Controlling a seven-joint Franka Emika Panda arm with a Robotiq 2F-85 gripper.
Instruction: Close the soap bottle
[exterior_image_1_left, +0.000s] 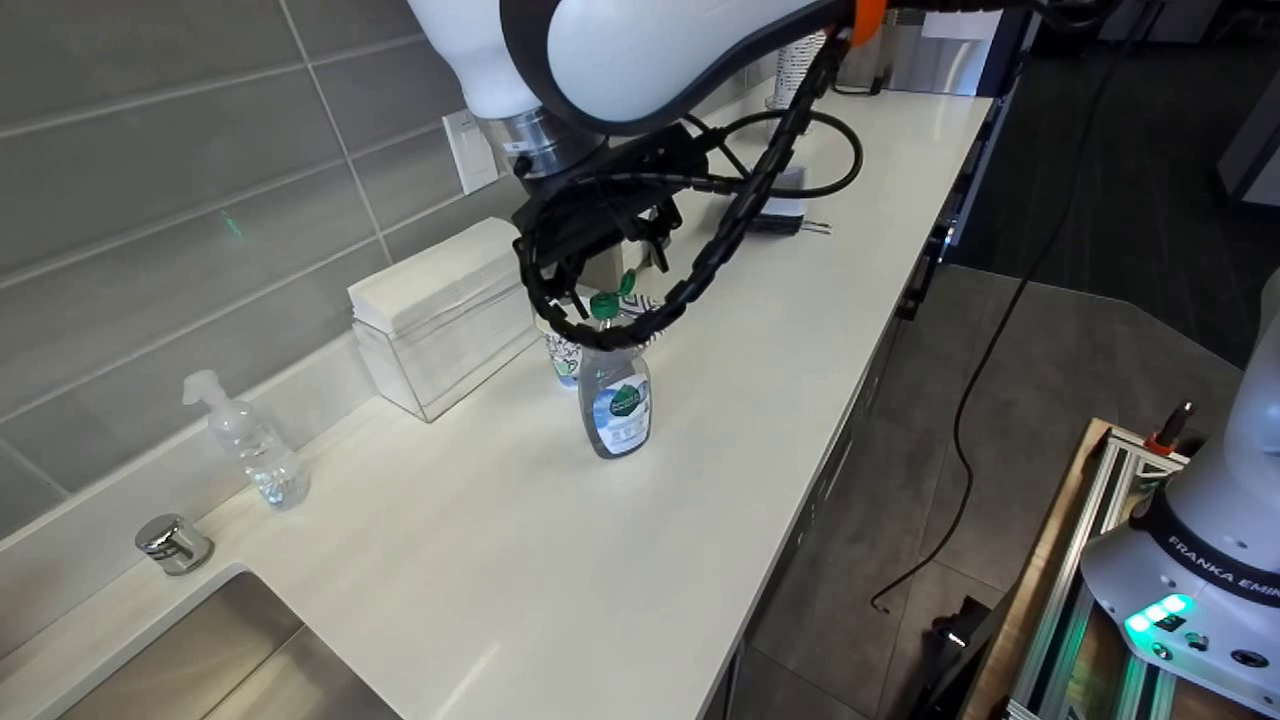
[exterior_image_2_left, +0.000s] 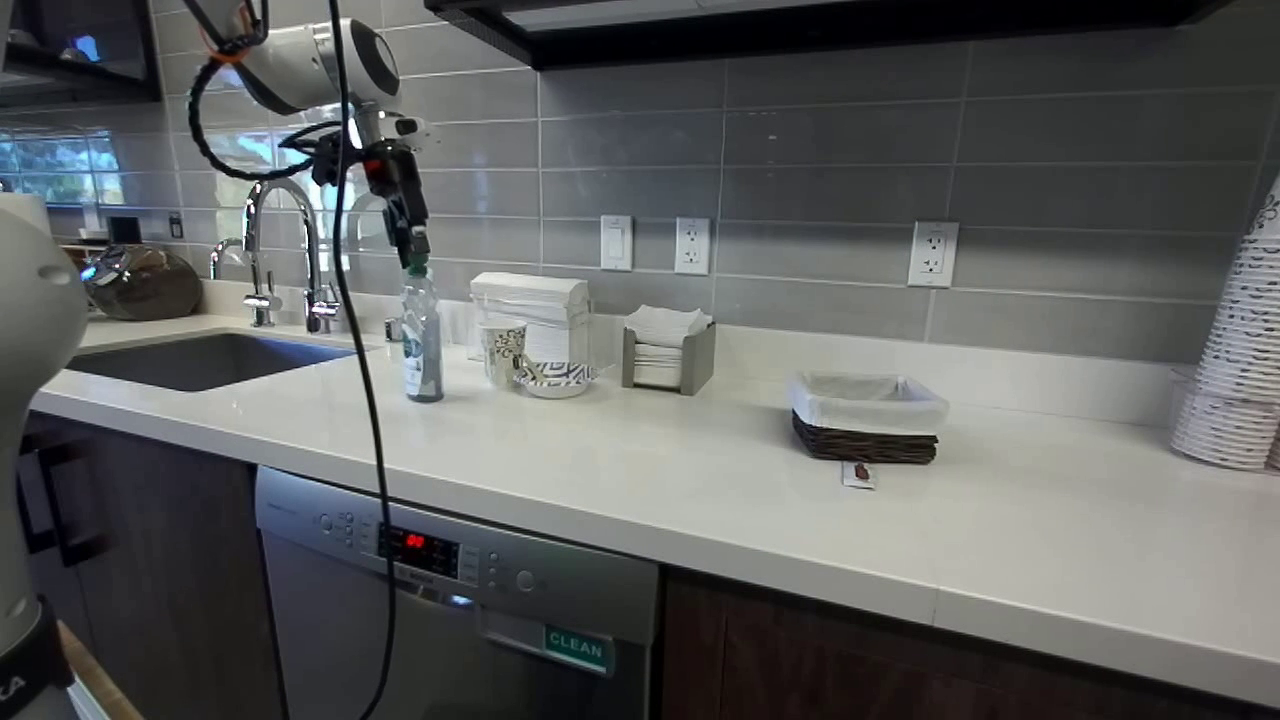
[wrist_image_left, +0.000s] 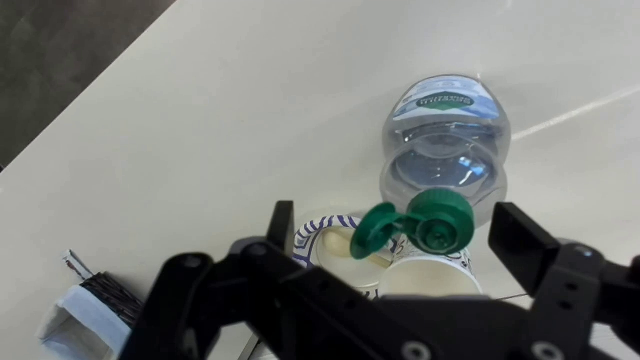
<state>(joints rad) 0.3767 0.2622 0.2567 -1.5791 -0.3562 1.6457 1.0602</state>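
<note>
The gripper (wrist_image_left: 400, 231) stands with its fingers (wrist_image_left: 282, 222) spread, grasping nothing; the bottle (wrist_image_left: 445, 155) is upright beneath it, its cap (wrist_image_left: 442, 220) seen between the fingertips in the wrist view, the lid (wrist_image_left: 372, 232) flipped open toward the finger on that view's left. The likely step is swinging the lid over: best to catch its outer edge with that finger, fold it up about the hinge (wrist_image_left: 404, 225), then press straight down softly, since a sideways shove could tip the bottle
</note>
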